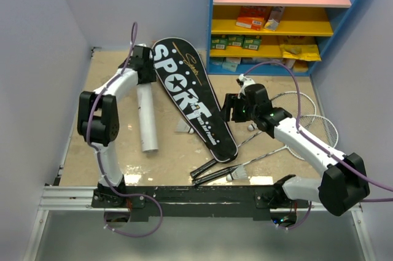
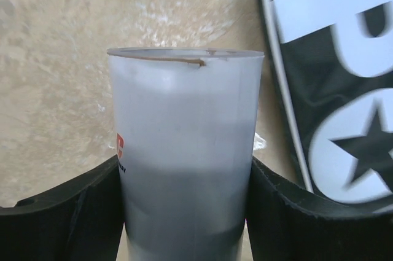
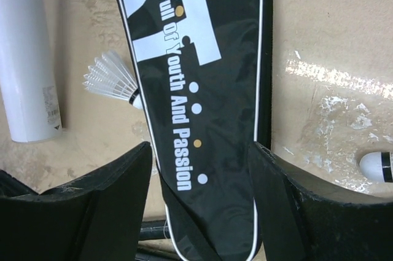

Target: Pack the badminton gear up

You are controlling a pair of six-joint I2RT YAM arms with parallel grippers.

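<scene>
- While my left pincer [image 2: 184, 209] clenches the tube [image 2: 184, 120], both fingers [image 2: 73, 218] press flat against its sides.
- From that pincer the tube runs back toward my bases, its gripped end lifted off the table [image 1: 86, 144].
- Just right of the left pincer lies the bag [image 2: 344, 89], lettering up.
- My right pincer [image 3: 199, 175] is released, jaws wide apart, hanging over the bag's narrow end.
- Ahead and left of the right pincer, a shuttlecock [image 3: 113, 80] lies with its cork at the bag's edge; the cork of a second shuttlecock [image 3: 376, 166] shows to its right.
- Behind the right pincer, the rackets [image 1: 204, 168] lie crossed, handles near my bases, heads under my right arm.
</scene>
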